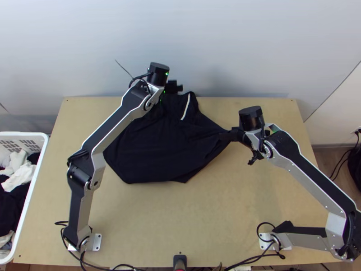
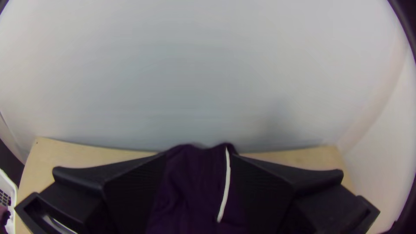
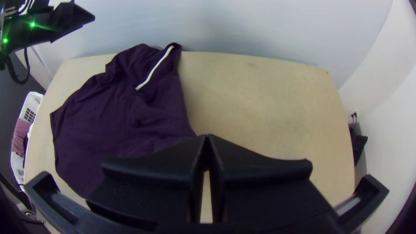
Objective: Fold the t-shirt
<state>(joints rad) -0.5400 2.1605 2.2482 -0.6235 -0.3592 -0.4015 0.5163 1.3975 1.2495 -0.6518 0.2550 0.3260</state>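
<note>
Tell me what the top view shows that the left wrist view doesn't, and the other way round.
Top view: the right gripper at the dark t-shirt's side, plus the left arm's base and right arm's base.

Left wrist view: the wide gap between the left gripper's fingers, with dark cloth beyond.

Both: the left gripper, the t-shirt with its white strip, the table and the white basket.

Looks like a robotics lab from where I stand; left arm (image 1: 108, 124) and right arm (image 1: 311, 180) on base plates (image 1: 96, 242), lower left and lower right of frame; wooden table (image 1: 216, 221); loose cables (image 1: 85, 261) lower left; white basket (image 1: 18, 135) of clothes, left edge; plain pale wall (image 1: 203, 36) up top.
</note>
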